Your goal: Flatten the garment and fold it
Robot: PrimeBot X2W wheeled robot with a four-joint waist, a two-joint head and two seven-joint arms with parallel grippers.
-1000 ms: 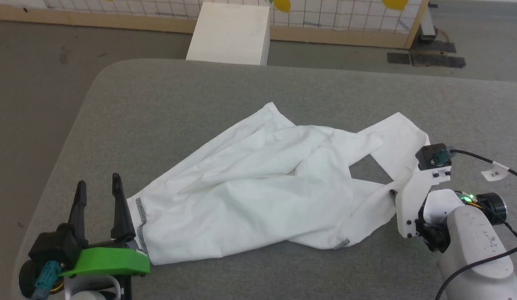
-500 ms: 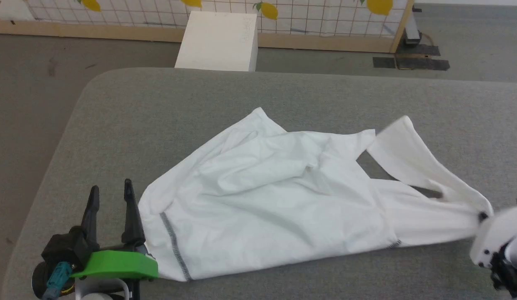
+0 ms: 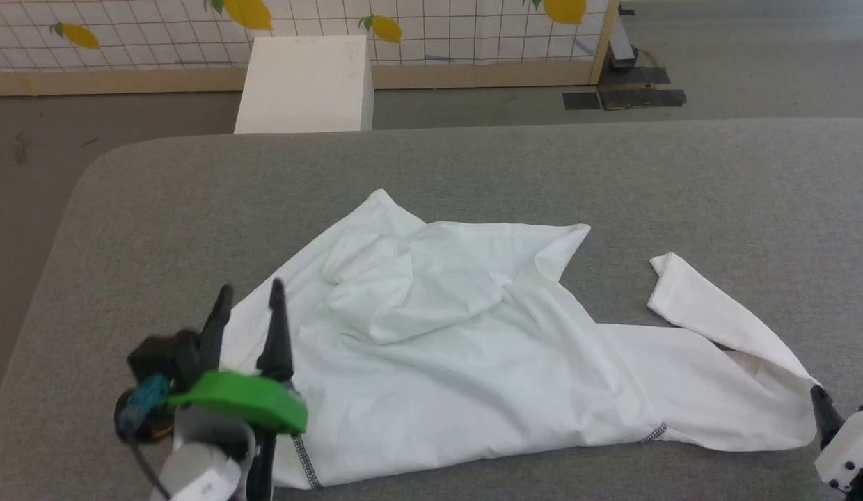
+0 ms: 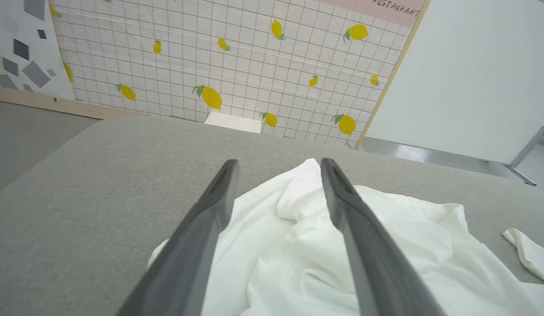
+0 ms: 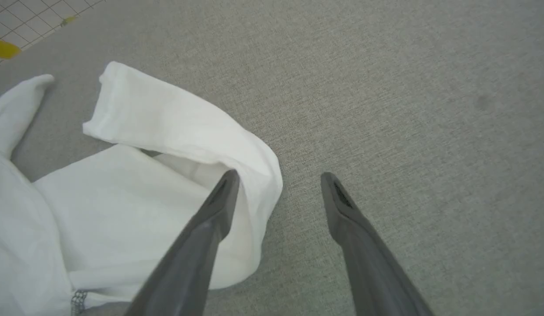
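1. The right gripper (image 5: 279, 174) stands with its jaws spread wide and nothing between them; one finger hangs over the rounded bend of the sleeve (image 5: 188, 127), the other over the bare grey padded table (image 5: 408, 109); closing here risks pinching both layers of the doubled-back sleeve, so a pull would drag the fold along instead of opening it.
2. The left gripper (image 3: 251, 287) is likewise spread and empty, poised over the hem-side corner of the white long-sleeved shirt (image 3: 473, 362); the thin cloth is ruffled under its fingers, so a grab from this pose could bunch several layers and set new creases rather than flatten.
3. Nothing pins the shirt; a hard tug from either side could slide the whole thing across the table, and its lower edge lies near the table's near side.
4. From the right gripper, the shirt lies to the robot's left, the sleeve's bend just beside the fingertips; whether that finger touches cloth I cannot tell, since the wrist view hides height.
5. From the left gripper, the crumpled body spreads ahead and to the right, the dark-stitched hem (image 3: 305, 459) just beside its wrist; the white box (image 3: 303, 83) stands well apart, beyond the table.
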